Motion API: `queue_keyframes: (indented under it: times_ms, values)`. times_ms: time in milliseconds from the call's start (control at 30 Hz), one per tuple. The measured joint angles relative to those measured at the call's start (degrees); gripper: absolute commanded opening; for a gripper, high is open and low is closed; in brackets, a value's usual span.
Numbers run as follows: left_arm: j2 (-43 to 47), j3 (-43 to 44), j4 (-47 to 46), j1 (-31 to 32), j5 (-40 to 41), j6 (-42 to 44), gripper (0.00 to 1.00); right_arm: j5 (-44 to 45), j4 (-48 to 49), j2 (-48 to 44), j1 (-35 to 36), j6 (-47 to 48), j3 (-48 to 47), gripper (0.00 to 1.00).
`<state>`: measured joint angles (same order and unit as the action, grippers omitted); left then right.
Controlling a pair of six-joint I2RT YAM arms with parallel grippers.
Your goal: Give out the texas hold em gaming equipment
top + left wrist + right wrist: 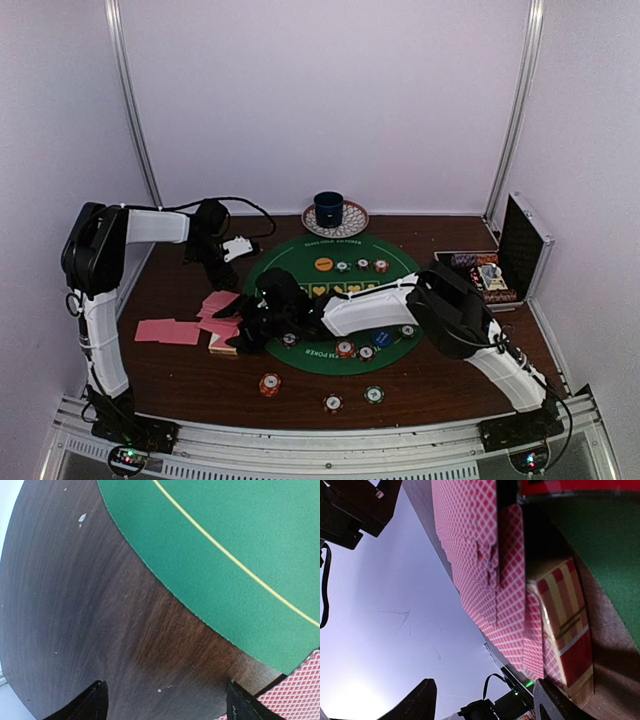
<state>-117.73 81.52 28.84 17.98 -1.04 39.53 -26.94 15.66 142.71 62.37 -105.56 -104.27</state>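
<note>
Pink-backed playing cards [213,305] lie fanned on the table [180,385] just off the left edge of the green felt mat [290,262], directly ahead of the right gripper [250,320], jaws parted and empty, while the left gripper [220,272], likewise open-handed, hangs farther back.

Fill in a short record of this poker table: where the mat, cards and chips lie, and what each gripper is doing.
Mat: green felt mat, table centre
Cards: pink-backed cards spread left of mat
Chips: several poker chips on mat, three on the table nearer the arms
Left gripper: open, empty, above table at mat edge
Right gripper: open, empty, facing the cards
</note>
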Motion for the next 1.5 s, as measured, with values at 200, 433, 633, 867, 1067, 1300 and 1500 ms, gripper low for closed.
queue_keyframes:
  times_ms: [200,433,633,867,1067,1300,1500]
  values:
    - [0.0,0.0,0.1,0.1,0.0,0.1,0.83,0.8,1.0,0.1,0.0,-0.5,0.0,0.71]
    - [0.0,-0.1,0.1,0.1,0.0,0.9,0.82,0.7,5.8,-1.0,-0.2,-0.7,4.2,0.71]
    - [0.0,-0.1,0.1,0.2,0.8,1.0,0.80,0.0,6.0,-1.0,-0.2,-0.7,4.2,0.70]
    - [0.3,-0.8,-0.2,0.4,1.1,1.0,0.77,1.7,5.9,-0.8,-0.4,-1.5,3.9,0.68]
    - [0.5,-1.2,-0.3,0.5,1.0,0.6,0.74,4.6,5.4,2.9,-1.0,-2.8,-2.6,0.67]
    - [1.3,-2.1,1.2,0.5,0.6,0.3,0.71,8.7,3.7,4.0,-1.1,-2.9,-4.3,0.56]
    - [1.8,-2.4,3.9,0.5,-0.7,0.2,0.69,12.1,2.5,4.0,-1.1,-2.9,-4.7,0.52]
